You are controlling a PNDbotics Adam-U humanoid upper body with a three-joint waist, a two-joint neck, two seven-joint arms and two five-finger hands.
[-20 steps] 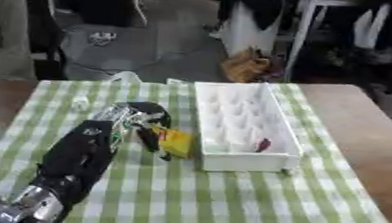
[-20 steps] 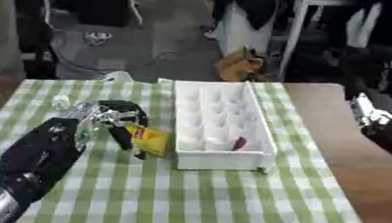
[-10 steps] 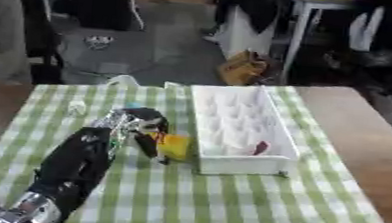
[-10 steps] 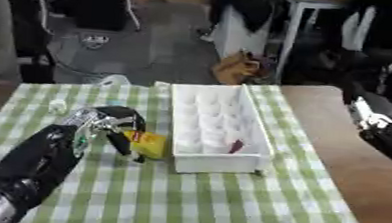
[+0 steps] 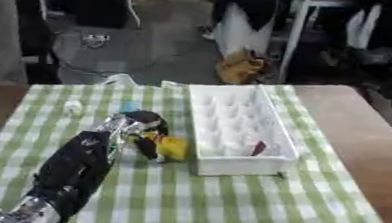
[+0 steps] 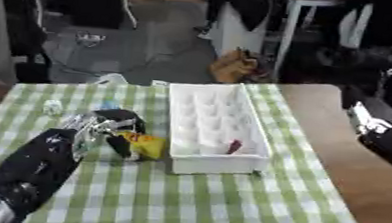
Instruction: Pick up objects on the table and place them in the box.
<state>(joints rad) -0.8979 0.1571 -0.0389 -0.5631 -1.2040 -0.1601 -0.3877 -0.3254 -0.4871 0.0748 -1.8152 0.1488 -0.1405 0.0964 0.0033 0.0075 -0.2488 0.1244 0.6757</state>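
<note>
A white box stands on the green checked cloth, and a small red thing lies inside it near the front right. My left hand reaches in from the lower left, just left of the box. Its fingers are curled round a yellow object close to the box's left wall. A small pale thing and a bluish thing lie on the cloth behind the hand. My right arm shows at the right edge of the right eye view, its hand over the table.
The cloth covers a brown wooden table, bare on the right. A crumpled clear thing lies at the cloth's far edge. Chairs, bags and a seated person stand beyond the table.
The whole picture has shifted, so the camera moved. My left hand stays beside the box with the yellow object; it has edged slightly nearer the box wall.
</note>
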